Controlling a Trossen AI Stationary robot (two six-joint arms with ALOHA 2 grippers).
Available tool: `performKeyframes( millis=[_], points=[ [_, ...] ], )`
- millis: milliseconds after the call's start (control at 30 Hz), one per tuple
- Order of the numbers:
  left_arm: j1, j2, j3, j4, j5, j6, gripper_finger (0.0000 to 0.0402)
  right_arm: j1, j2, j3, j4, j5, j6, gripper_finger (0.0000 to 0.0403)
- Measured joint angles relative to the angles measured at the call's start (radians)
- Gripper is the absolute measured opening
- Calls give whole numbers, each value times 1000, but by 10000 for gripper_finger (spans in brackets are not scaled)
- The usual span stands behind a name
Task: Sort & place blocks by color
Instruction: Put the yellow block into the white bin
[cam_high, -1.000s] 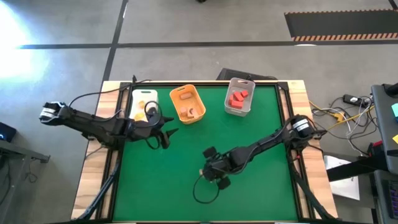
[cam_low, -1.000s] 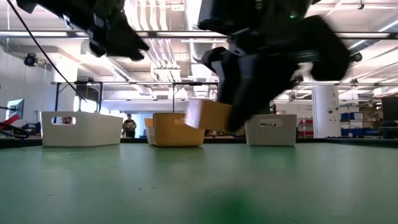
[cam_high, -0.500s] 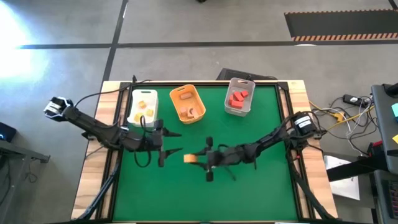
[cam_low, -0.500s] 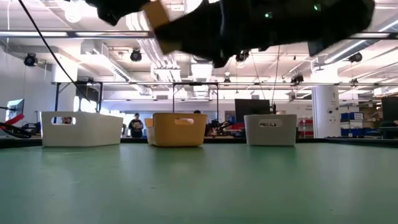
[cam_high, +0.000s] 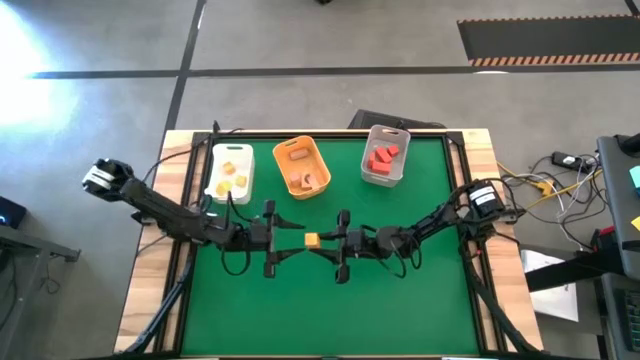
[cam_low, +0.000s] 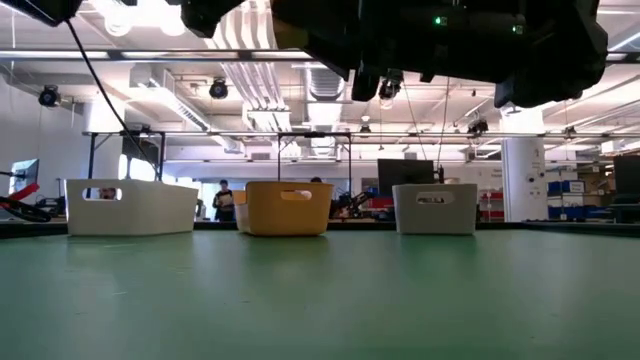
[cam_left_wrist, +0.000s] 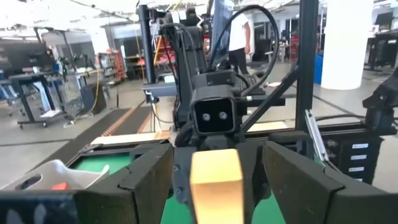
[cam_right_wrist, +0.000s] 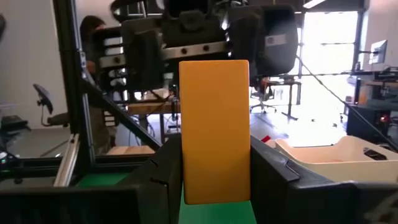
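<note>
A yellow-orange block (cam_high: 312, 240) hangs in the air over the middle of the green table (cam_high: 420, 310), with my right gripper (cam_high: 324, 241) shut on it. My left gripper (cam_high: 296, 239) faces it from the table's left side, level and open. In the left wrist view its two fingers (cam_left_wrist: 146, 180) stand on either side of the block (cam_left_wrist: 214, 180) with gaps, touching nothing. Other blocks lie in the bins at the far edge. My right gripper pinches the block by two opposite sides (cam_right_wrist: 185, 177) between its two fingers (cam_right_wrist: 163, 177). The fingers lie level and point toward the table's left. The block sticks out past them toward my left gripper, lifted clear of the table.
Three bins stand in a row at the far edge: a white bin (cam_high: 231, 172) with yellow blocks, an orange bin (cam_high: 301, 167) with tan blocks, and a grey bin (cam_high: 384, 155) with red blocks. Cables trail from both arms over the green mat.
My right gripper has risen with the block from low over the table's near middle, gone toward the far-left and tipped from pointing down to level. My left gripper has gone toward the table's right and near edge and turned level, facing the block.
</note>
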Motion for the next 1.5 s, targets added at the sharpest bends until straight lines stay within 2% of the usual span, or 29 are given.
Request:
performKeyframes(
  millis=[233,700,833,1033,1233,1300,1400,1500],
  points=[
    [1,126,10,155,44,15,230,0,0,2,-4,2,-1,116],
    [35,210,16,210,44,12,228,0,1,12,-4,0,-10,116],
    [35,219,19,215,45,15,198,0,1,13,-5,-1,-13,116],
    [39,210,17,214,45,4,116,0,1,13,-25,-4,-28,116],
    [49,207,11,201,22,-11,116,0,-2,13,-47,17,-4,116],
    [55,204,11,198,12,-22,116,2,-10,13,-61,68,37,147],
    [65,181,16,150,-63,-8,116,-1,-49,13,-146,146,84,231],
    [70,145,18,15,-257,-10,116,0,-119,13,-321,245,113,300]
  ],
)
